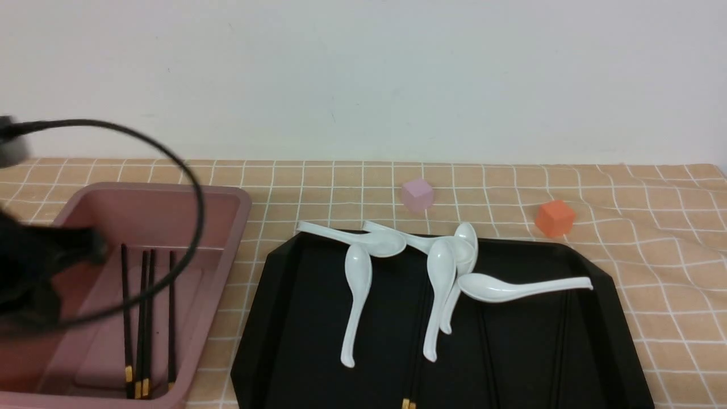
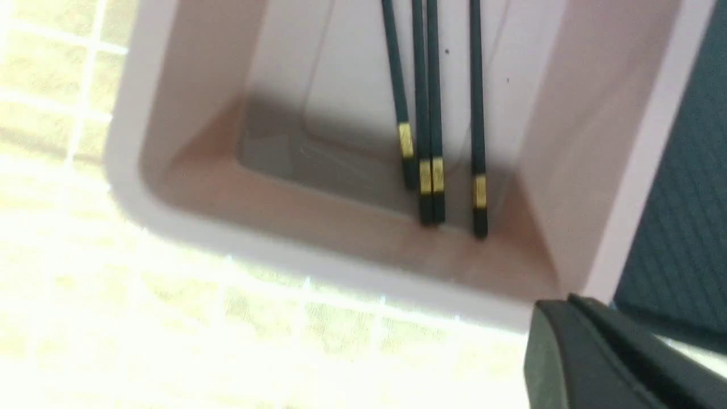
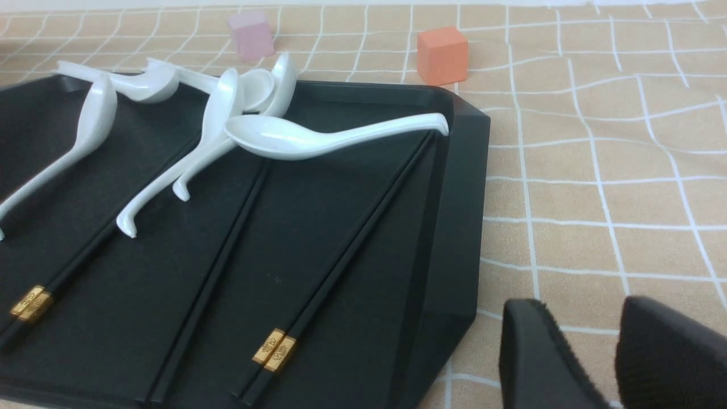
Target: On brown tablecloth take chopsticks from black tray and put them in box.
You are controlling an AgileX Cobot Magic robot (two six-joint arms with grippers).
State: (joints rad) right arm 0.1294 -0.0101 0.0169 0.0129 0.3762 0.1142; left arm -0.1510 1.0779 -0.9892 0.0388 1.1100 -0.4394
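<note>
Several black chopsticks [image 1: 142,318] with gold bands lie in the pink box [image 1: 233,227], seen also in the left wrist view [image 2: 434,113]. My left gripper [image 2: 562,302] is shut and empty above the box's near corner [image 2: 568,142]; its blurred arm [image 1: 34,267] covers the box's left part. More chopsticks [image 3: 341,255] lie on the black tray [image 3: 454,227], partly under white spoons; their dark shafts show only faintly in the front view. My right gripper [image 3: 582,309] is open and empty over the brown tablecloth [image 3: 596,142], just right of the tray [image 1: 619,318].
Several white spoons [image 1: 358,295] lie across the tray's far half [image 3: 295,139]. A pink cube [image 1: 417,195] and an orange cube [image 1: 555,218] stand behind the tray. A black cable [image 1: 193,187] loops over the box. The cloth is wrinkled at the right.
</note>
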